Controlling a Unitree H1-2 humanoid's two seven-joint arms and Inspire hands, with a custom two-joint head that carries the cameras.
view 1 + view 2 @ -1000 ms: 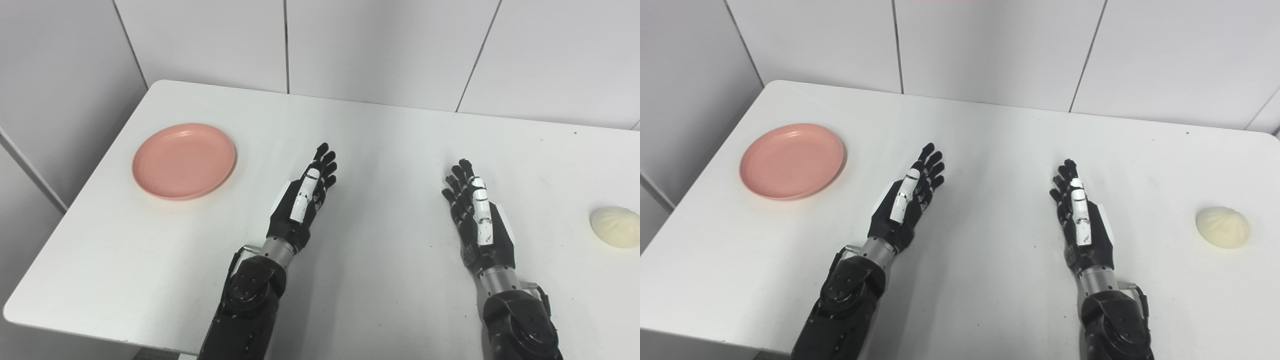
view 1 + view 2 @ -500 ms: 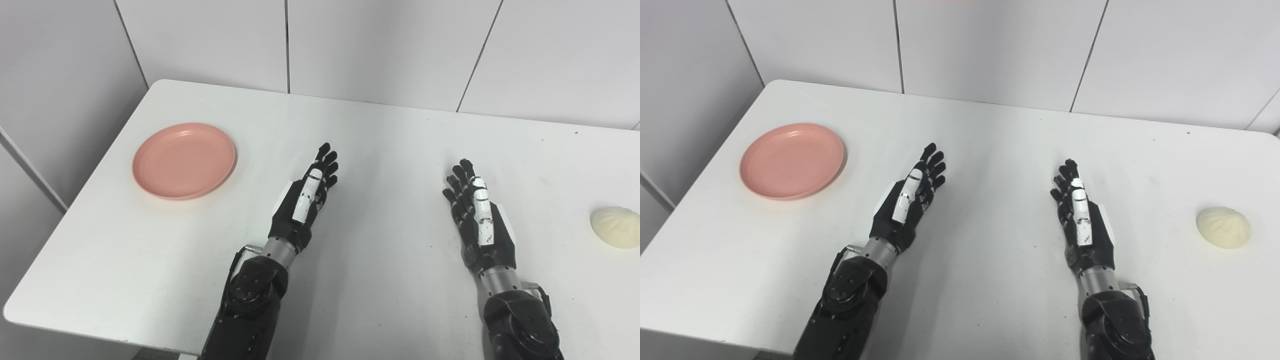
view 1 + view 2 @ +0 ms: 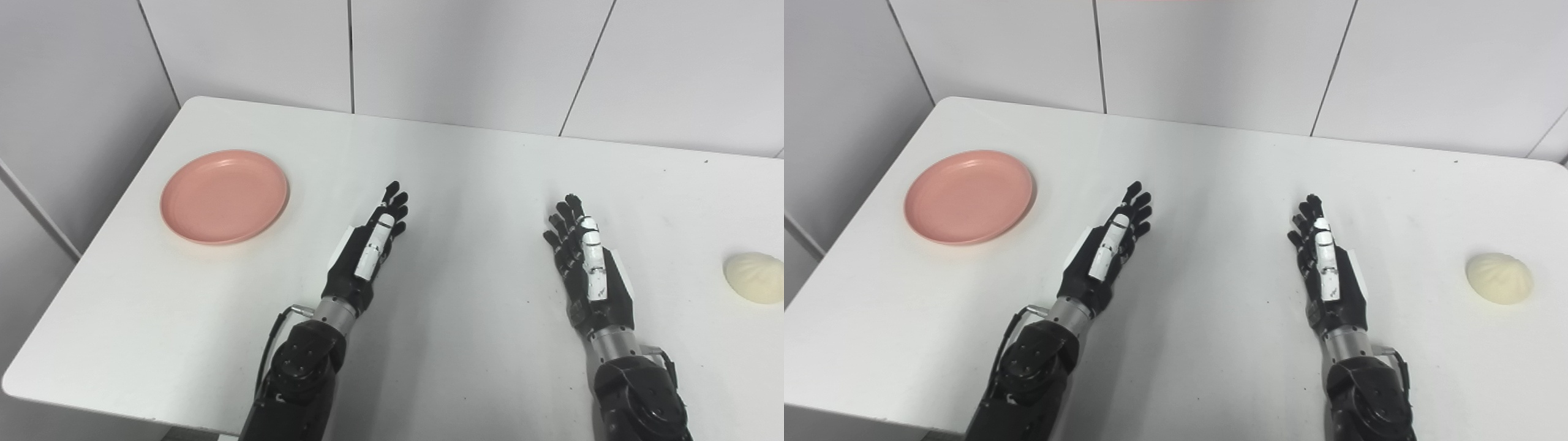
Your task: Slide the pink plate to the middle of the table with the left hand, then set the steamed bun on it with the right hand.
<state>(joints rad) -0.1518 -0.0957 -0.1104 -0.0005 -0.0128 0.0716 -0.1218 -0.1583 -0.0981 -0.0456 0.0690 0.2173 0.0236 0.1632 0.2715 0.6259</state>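
A round pink plate [image 3: 225, 196] lies flat near the table's left edge, with nothing on it. A pale steamed bun [image 3: 1499, 278] sits far over on the right side of the table. My left hand [image 3: 366, 251] is open above the table's middle, fingers stretched forward, well to the right of the plate and apart from it. My right hand [image 3: 586, 266] is open too, fingers straight, to the left of the bun with a wide gap between them. Neither hand holds anything.
The white table [image 3: 465, 165] ends at a tiled wall [image 3: 465, 55] behind. Its left edge runs close to the plate and its front edge lies under my forearms.
My left hand and forearm have drawn back a little toward the front left. The right hand, the plate and the bun have stayed where they were.
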